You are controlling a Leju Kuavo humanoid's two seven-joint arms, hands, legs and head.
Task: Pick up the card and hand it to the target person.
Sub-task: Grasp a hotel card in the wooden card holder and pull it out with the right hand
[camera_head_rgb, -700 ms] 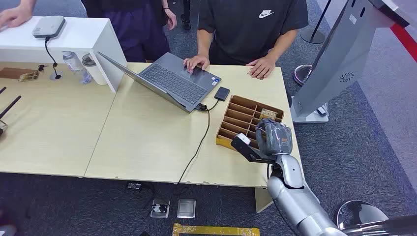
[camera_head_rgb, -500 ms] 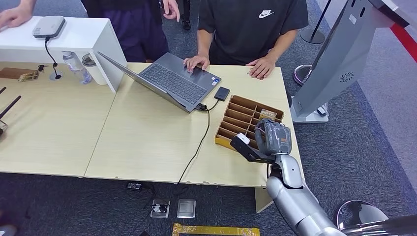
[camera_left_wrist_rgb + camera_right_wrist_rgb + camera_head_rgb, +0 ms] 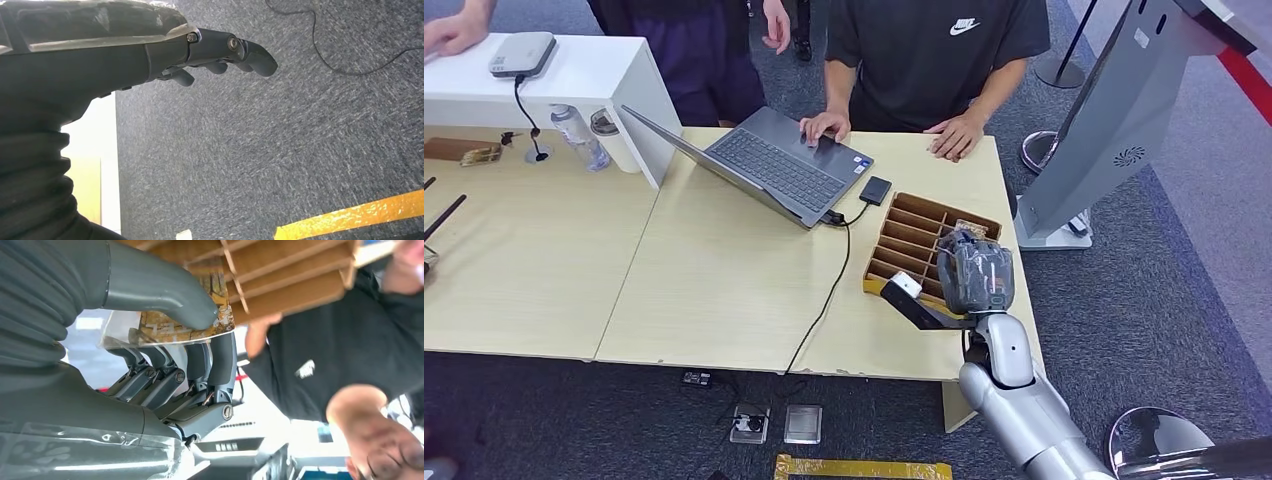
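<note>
My right hand [image 3: 165,340]: thumb and fingers pinch the card [image 3: 165,325] | person in black shirt [image 3: 939,45] straight ahead across table | left hand [image 3: 150,50] hangs, holding nothing.

Pale wooden tables [image 3: 714,290] on grey carpet [image 3: 1164,300], white shelf [image 3: 594,70].

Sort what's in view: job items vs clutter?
Job: card, pinched by the right robot hand; divided wooden tray it sits over; person in black shirt across the table.

Clutter: laptop, black drive, bottle, white shelf, left robot hand, idle.
</note>
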